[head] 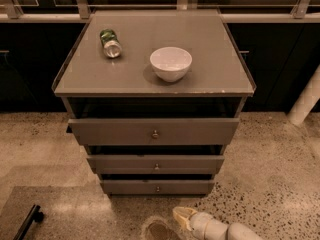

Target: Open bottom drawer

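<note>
The bottom drawer [157, 186] is the lowest, narrowest grey front of the cabinet, with a small round metal knob [158, 188] at its centre. Above it sit the mid-sized drawer [156, 164] and the tallest, widest top drawer [154, 131]; each front stands a little forward of the cabinet. My gripper [182, 217] shows at the bottom edge, low above the floor, just below and to the right of the bottom drawer's knob, not touching the drawer. Its pale arm [225, 230] runs off to the lower right.
On the cabinet top [210, 59] lie a green can [110, 43] on its side and a white bowl [171, 63]. A dark mat [65, 211] and a black bar [27, 223] lie on the speckled floor at lower left. A white post [306, 101] stands at right.
</note>
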{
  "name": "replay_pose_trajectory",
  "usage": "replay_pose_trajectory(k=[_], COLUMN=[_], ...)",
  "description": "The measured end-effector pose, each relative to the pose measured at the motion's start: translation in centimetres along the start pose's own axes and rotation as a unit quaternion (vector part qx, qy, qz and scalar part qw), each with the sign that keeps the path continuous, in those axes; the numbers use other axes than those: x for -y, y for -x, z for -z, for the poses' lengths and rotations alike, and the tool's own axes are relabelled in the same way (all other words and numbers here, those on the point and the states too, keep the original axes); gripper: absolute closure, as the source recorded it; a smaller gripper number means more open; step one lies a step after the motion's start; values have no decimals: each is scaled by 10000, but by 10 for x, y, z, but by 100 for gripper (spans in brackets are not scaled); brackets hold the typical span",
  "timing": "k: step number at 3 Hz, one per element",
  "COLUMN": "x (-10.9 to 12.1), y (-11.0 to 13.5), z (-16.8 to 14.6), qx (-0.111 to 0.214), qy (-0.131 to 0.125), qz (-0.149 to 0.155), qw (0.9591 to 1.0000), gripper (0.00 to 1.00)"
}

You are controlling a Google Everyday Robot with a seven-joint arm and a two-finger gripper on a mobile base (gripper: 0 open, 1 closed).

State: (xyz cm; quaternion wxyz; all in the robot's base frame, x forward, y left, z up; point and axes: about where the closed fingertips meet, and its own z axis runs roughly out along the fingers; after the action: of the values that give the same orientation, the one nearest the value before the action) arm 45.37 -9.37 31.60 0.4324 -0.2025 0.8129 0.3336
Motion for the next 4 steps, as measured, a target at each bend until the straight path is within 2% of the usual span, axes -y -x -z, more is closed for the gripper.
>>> replay_pose_trajectory(k=[1, 2, 3, 4], x=[21, 48, 79, 109], y=[-28, -34, -17, 11], z=[-18, -39, -59, -79], qx=[273, 524, 645, 674], qy=[162, 448, 587, 542], qz=[-43, -67, 68, 214], qw=[9995, 9976, 9962, 9960], gripper=[100, 100, 100, 100])
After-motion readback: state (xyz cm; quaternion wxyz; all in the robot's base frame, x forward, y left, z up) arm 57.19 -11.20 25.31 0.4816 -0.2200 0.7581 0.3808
